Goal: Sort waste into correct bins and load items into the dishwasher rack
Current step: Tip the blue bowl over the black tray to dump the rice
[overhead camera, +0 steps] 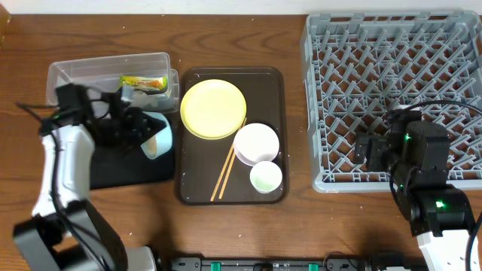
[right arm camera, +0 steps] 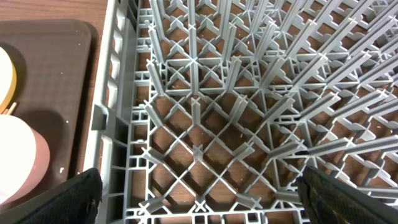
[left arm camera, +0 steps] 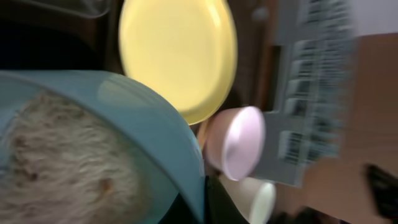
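Blue bowl [overhead camera: 160, 135] is tipped onto its side above the black tray [overhead camera: 120, 172], mouth turned left toward the arm, blue outside facing the brown tray [overhead camera: 230, 199]. The left wrist view shows a pale, brown-flecked mass inside it, too blurred to name. The left end effector [overhead camera: 141, 128] is clamped on the bowl at its rim side.

Just behind lies one clear tub [overhead camera: 71, 75] with one green-yellow-orange wrapper [overhead camera: 143, 82] in it.

On the brown tray sit one yellow plate [overhead camera: 213, 109], flat, one white bowl [overhead camera: 256, 143] and one small cup [overhead camera: 266, 177], both upright and touching. Two chopsticks [overhead camera: 228, 169] lie side by side, their long axis slanting from the tray's near left up to the plate's edge.

To the right on the desk [overhead camera: 316, 226] stands one grey rack [overhead camera: 392, 68]. The right end effector [right arm camera: 199, 208] hangs over the rack's near left corner, fingers spread wide with nothing between them.
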